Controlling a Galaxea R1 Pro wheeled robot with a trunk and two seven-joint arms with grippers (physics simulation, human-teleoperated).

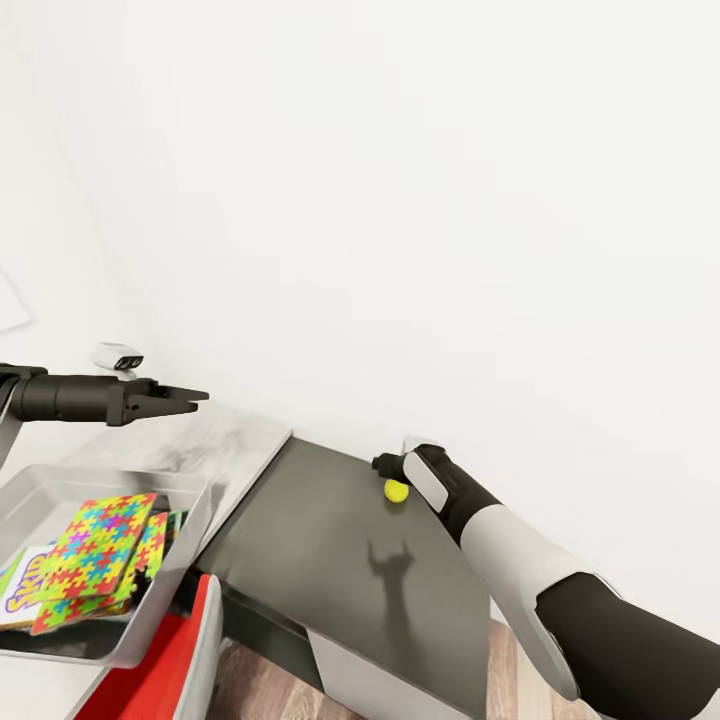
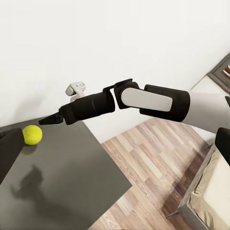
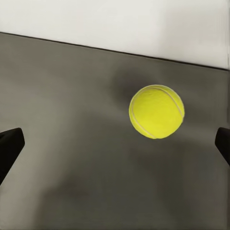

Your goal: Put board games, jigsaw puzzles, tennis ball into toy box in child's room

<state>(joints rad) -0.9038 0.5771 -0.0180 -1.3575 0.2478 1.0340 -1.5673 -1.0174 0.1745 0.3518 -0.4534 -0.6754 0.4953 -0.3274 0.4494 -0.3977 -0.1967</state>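
The tennis ball lies on the dark table top close to the white wall. My right gripper is just behind it, open; in the right wrist view the ball sits ahead of the wide-spread fingertips, untouched. The left wrist view shows the ball just below the right gripper's tip. The grey toy box at lower left holds two jigsaw puzzles and a board game. My left gripper hovers open and empty above the box.
A pale marbled surface adjoins the dark table behind the box. A red-and-grey object stands below the box. Wood-plank floor lies beyond the table's edge, with a cream-topped piece of furniture farther off.
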